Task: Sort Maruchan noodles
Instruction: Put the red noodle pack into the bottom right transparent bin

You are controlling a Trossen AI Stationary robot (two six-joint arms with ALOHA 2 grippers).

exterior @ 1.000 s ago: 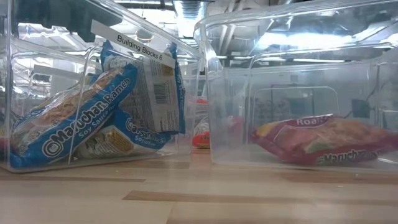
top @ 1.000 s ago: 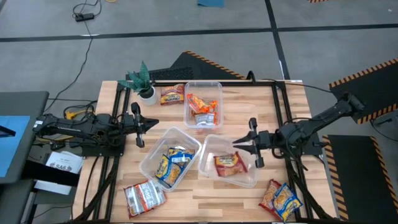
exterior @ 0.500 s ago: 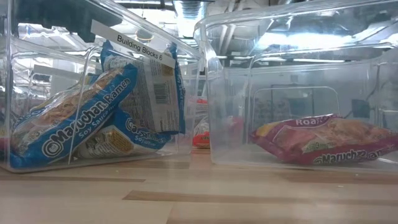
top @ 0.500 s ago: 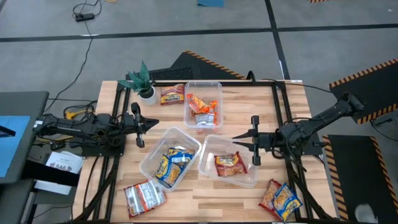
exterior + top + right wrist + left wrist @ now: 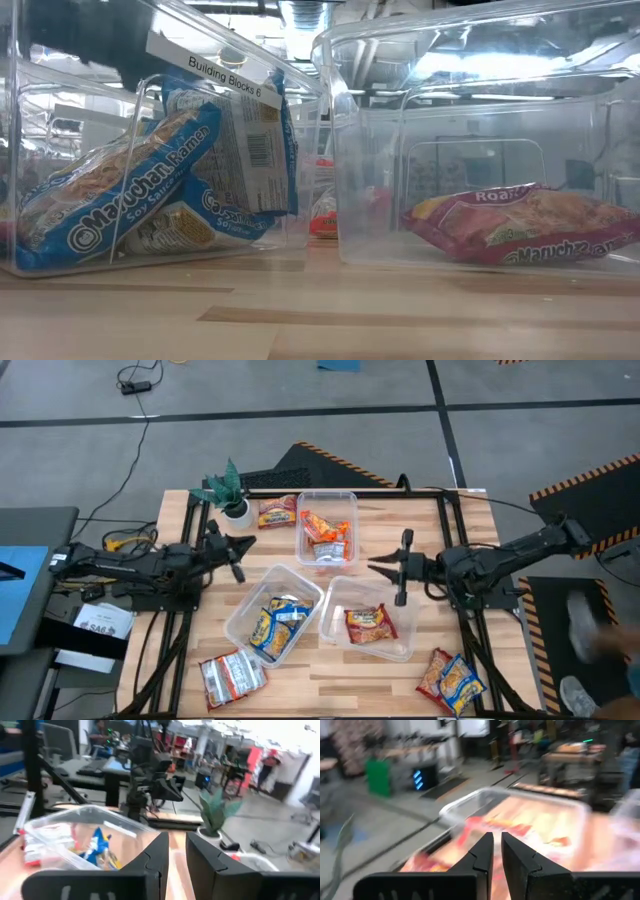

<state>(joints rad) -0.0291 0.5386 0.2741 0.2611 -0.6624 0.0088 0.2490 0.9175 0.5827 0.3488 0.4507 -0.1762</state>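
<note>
Clerk: Largest first. What was entered for the table [image 5: 470, 520]?

Keeper: One wooden table, carrying three clear tubs. The far tub [image 5: 326, 525] held orange packets [image 5: 325, 530]. The near-left tub [image 5: 275, 615] held yellow-and-blue packets [image 5: 270, 625]. The near-right tub [image 5: 365, 618] held one red packet [image 5: 368, 623], lying flat.

Clerk: And the arms?

Keeper: The left gripper [image 5: 238, 556] stood over the left side of the table near the potted plant [image 5: 230, 490]. Its fingers [image 5: 482, 852] were nearly together, a thin gap between them, with nothing held. The right gripper [image 5: 392, 572] hung above the far edge of the near-right tub, fingers [image 5: 157, 852] set narrowly apart, empty.

Clerk: Loose packets?

Keeper: A silver-and-red packet [image 5: 232, 676] lay at the near-left corner. A red and a yellow-and-blue packet [image 5: 452, 680] lay together at the near-right corner. One red packet [image 5: 277, 512] lay just beside the plant.
</note>
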